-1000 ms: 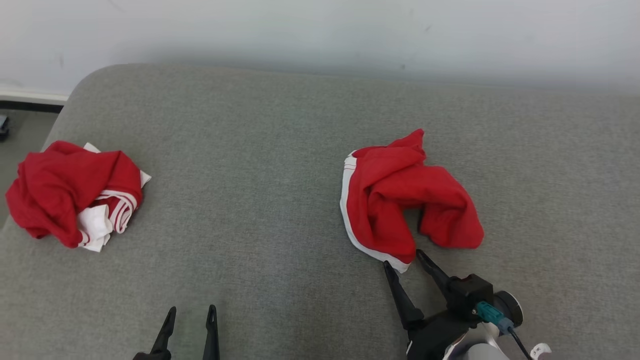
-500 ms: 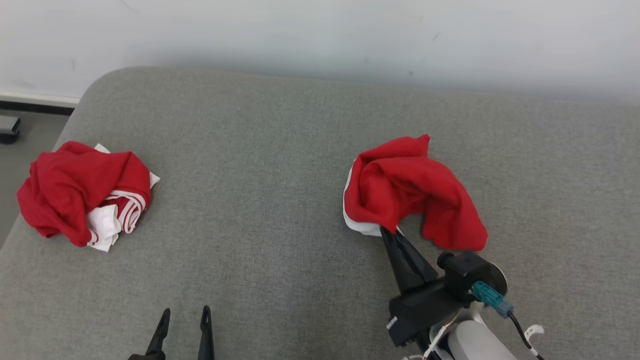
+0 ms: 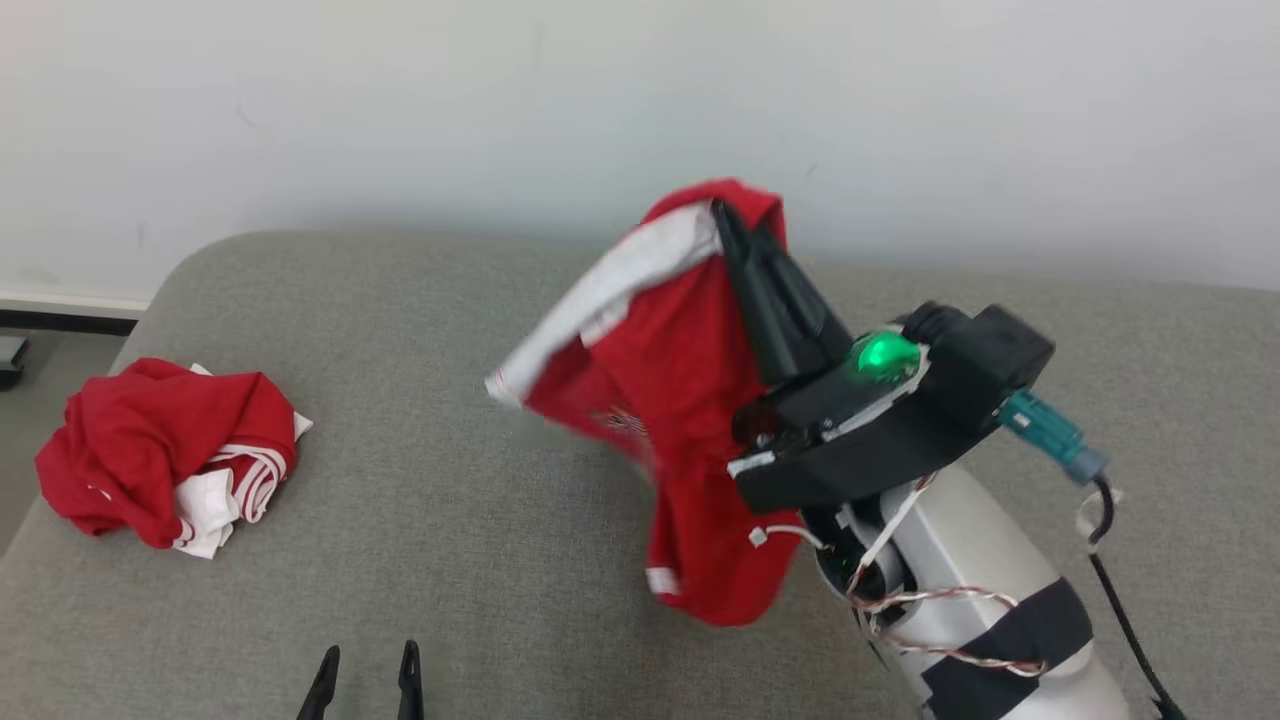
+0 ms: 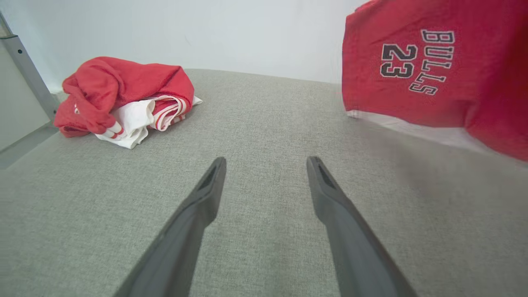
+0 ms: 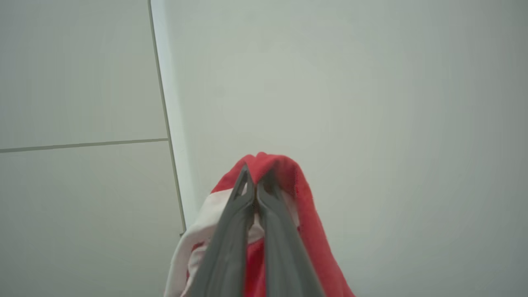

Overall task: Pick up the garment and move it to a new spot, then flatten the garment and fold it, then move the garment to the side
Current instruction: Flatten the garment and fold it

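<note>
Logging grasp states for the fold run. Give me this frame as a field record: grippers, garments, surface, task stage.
right gripper: shut on the red shorts, raised high above the cushion
red shorts: hanging from the right gripper, white trim, "BULLS 23" print in the left wrist view, motion-blurred
left gripper: open, empty, low over the cushion
second garment: crumpled red and white heap at the cushion's left end
cushion: grey fabric
task stage: shorts picked up, not yet set down
</note>
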Controlling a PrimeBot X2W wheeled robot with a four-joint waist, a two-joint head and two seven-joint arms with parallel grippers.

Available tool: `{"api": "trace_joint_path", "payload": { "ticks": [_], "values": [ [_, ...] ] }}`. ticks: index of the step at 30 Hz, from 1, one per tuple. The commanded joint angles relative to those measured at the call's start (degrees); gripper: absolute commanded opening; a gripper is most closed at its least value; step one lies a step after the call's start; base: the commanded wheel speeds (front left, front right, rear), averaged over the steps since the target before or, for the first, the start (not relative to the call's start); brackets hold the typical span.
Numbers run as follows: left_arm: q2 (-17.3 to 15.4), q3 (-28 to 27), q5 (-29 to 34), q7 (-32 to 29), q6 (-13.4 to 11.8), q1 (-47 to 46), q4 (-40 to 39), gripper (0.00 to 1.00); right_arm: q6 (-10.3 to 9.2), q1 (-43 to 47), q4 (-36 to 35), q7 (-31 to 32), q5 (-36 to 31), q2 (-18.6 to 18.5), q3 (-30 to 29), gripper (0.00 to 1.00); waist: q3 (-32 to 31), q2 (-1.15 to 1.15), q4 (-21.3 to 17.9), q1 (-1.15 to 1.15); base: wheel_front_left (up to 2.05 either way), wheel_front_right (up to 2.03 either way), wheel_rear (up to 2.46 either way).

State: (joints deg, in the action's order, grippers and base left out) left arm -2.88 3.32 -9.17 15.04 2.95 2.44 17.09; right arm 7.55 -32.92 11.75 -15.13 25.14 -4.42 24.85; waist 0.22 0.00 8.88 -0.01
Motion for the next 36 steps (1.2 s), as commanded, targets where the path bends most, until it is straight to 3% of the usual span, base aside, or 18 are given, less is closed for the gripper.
{"api": "trace_joint_path", "payload": {
  "ticks": [1, 9, 14, 15, 16, 21, 29, 32, 36],
  "values": [
    [0.00, -0.35, 0.48, 0.22, -0.16, 1.24, 0.10, 1.00, -0.12, -0.90, -0.40, 0.00, 1.54, 0.33, -0.23, 0.00, -1.01, 0.00, 0.56, 0.01, 0.00, 0.00, 0.00],
    [0.03, -0.68, 0.38, 0.22, -0.32, 2.57, 0.47, 1.00, -0.12, -2.08, 0.10, 0.00, 6.49, -0.71, 2.01, 0.00, -1.51, 0.00, 1.47, 0.01, 0.00, 0.00, 0.00],
    [0.03, -0.09, -0.29, 0.22, -0.22, 2.75, 0.82, 1.00, -0.13, 2.81, 10.38, -0.01, 6.54, -4.98, 3.30, 0.00, -1.15, 0.00, 1.22, 0.01, 0.00, 0.00, 0.00],
    [0.03, 0.01, -0.39, 0.22, -0.30, 2.78, 0.81, 1.00, -0.13, 3.76, 13.90, 0.00, 6.04, -6.03, 3.32, 0.24, -1.02, 0.00, 0.95, 0.01, 0.00, 0.00, 0.00],
    [0.00, 0.03, -0.47, 0.22, -0.46, 2.81, 0.78, 1.00, -0.12, 4.36, 16.91, -0.02, 6.14, -6.49, 2.99, 0.98, -0.91, 0.00, 0.70, 0.01, 0.00, 0.00, 0.00],
    [0.02, 0.20, -0.41, 0.22, -0.64, 2.38, 0.79, 1.00, -0.13, 6.17, 24.69, -0.01, 3.55, -8.45, -2.34, 1.00, -0.21, 0.00, -0.96, 0.01, 0.00, 0.00, 0.00],
    [0.01, -0.04, 0.01, 0.22, -0.11, 1.43, 1.20, 1.00, -0.13, 9.73, 24.26, -0.01, -0.65, -6.56, -7.41, 1.00, -0.09, 0.00, -3.26, 0.01, 0.00, 0.00, 0.00],
    [0.01, 0.11, 0.01, 0.22, -0.16, 1.30, 1.22, 1.00, -0.13, 10.96, 23.48, -0.01, -0.65, -5.09, -6.29, 1.00, -0.08, 0.00, -3.29, 0.01, 0.00, 0.00, 0.00],
    [0.00, 0.57, -0.08, 0.22, -0.08, 1.62, 1.41, 1.00, -0.13, 12.94, 22.17, -0.01, -0.19, -4.28, -0.43, 1.00, -0.11, 0.00, -2.81, 0.01, 0.00, 0.00, 0.00]
  ]
}}
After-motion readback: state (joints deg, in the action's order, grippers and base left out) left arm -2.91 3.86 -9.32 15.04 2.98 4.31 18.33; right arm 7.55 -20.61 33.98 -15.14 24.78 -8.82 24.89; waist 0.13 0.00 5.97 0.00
